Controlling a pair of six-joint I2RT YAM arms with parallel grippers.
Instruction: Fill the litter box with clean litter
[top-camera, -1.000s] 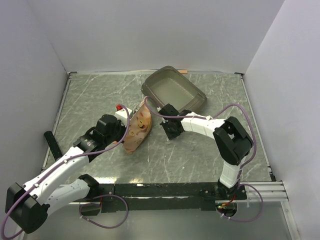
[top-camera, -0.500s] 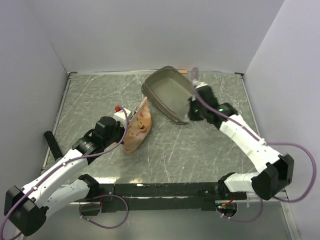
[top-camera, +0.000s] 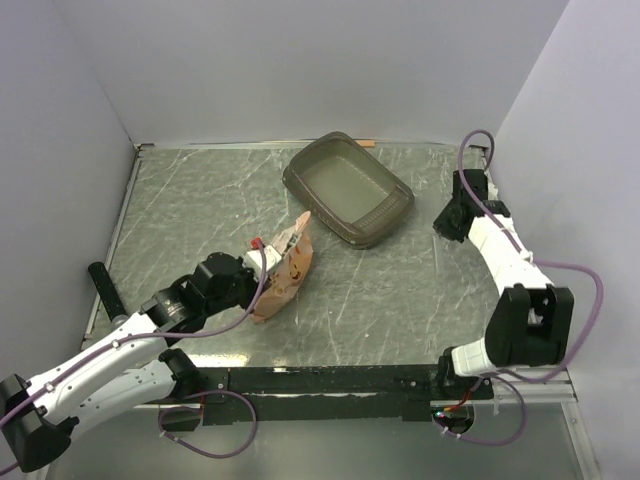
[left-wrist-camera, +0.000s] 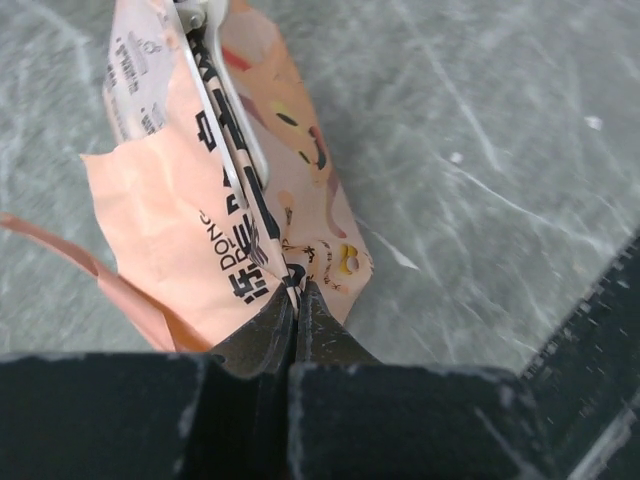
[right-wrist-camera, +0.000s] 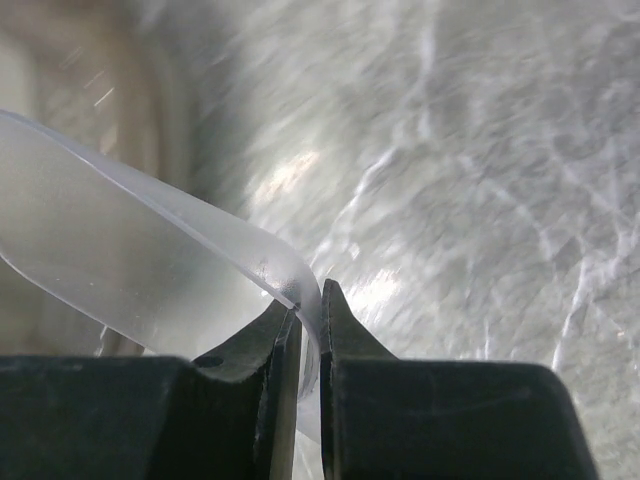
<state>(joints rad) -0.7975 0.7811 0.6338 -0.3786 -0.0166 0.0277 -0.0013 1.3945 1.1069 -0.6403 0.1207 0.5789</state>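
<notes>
Bag (left-wrist-camera: 215, 190) clamped in my left gripper (left-wrist-camera: 297, 300), toward near edge; box (top-camera: 318, 212) by far edge. My right gripper (right-wrist-camera: 308, 300) pinches clear plastic (right-wrist-camera: 130, 250). Step: bringing bag. Next: let go of bag beside box.

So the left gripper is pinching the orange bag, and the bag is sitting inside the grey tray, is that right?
Not quite. The left gripper is pinching the orange bag, but the bag is not inside the grey tray. It is outside the tray, over the table on the tray's near left side and apart from it. The top view shows this.
</notes>
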